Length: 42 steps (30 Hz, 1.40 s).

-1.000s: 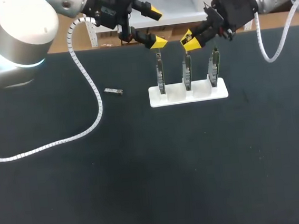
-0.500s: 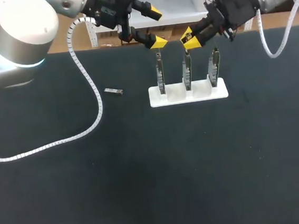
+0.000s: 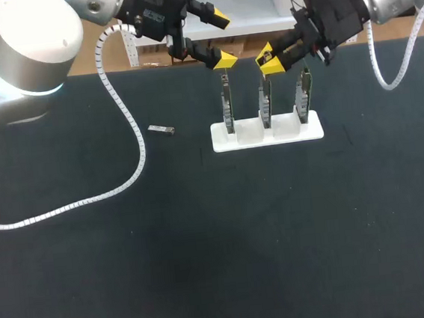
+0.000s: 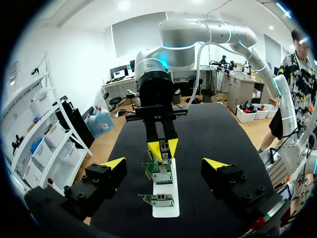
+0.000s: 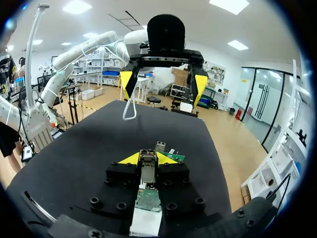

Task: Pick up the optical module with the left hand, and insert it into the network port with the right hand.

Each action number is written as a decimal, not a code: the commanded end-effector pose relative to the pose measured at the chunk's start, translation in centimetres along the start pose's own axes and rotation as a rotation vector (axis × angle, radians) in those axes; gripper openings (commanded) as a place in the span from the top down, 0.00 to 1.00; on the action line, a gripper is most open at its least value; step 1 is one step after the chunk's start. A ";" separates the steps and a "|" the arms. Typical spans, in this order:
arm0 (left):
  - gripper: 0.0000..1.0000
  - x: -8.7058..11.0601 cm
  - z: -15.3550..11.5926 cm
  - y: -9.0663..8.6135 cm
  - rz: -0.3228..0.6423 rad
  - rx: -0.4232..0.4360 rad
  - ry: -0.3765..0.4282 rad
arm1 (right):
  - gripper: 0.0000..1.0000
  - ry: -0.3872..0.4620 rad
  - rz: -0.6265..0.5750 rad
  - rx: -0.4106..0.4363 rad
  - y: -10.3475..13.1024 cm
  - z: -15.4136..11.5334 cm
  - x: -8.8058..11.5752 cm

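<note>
My right gripper (image 3: pixel 269 57) is shut on a small metal optical module (image 5: pixel 147 167), which shows between its yellow fingertips in the right wrist view. It hangs just above the middle circuit board (image 3: pixel 265 101) of three that stand upright in a white holder (image 3: pixel 266 133). That board (image 5: pixel 147 198) lies directly under the module. My left gripper (image 3: pixel 220 38) stands open and holds nothing, raised behind the left board (image 3: pixel 228 111). From the left wrist view, the right gripper (image 4: pixel 163 148) is ahead of my left gripper (image 4: pixel 165 163), over the boards (image 4: pixel 158 173).
A second optical module (image 3: pixel 161 129) lies flat on the black table, left of the holder. A white coiled cable (image 3: pixel 129 122) from my left arm drapes over the table's left part. The holder (image 4: pixel 166 208) sits below and between the left fingers.
My right wrist has shifted slightly to the right, while its fingertips stay over the middle board. The left arm has not moved.
</note>
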<state>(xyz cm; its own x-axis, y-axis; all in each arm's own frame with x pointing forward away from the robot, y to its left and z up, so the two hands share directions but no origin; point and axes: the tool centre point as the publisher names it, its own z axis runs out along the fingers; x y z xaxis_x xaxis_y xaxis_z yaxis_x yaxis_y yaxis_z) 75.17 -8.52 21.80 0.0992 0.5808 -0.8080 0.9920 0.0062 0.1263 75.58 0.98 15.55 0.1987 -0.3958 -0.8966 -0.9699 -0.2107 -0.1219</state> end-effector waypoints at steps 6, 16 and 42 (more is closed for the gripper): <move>0.00 -0.1 0.0 0.2 -0.001 0.005 0.007 | 1.00 0.003 0.009 -0.003 -0.2 -0.2 0.4; 0.00 -0.1 0.0 0.2 -0.001 0.005 0.007 | 1.00 0.007 -0.001 -0.017 -0.9 -0.1 0.0; 0.00 -0.1 0.0 0.2 -0.001 0.005 0.007 | 1.00 0.009 0.031 -0.001 -0.5 0.3 0.9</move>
<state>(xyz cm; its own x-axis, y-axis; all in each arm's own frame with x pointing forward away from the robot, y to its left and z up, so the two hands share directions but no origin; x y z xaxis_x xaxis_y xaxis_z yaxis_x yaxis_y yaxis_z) 75.17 -8.52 21.80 0.0992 0.5808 -0.8080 0.9920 0.0062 0.1263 76.25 0.95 15.11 0.1708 -0.4105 -0.8957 -0.9752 -0.2006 -0.0940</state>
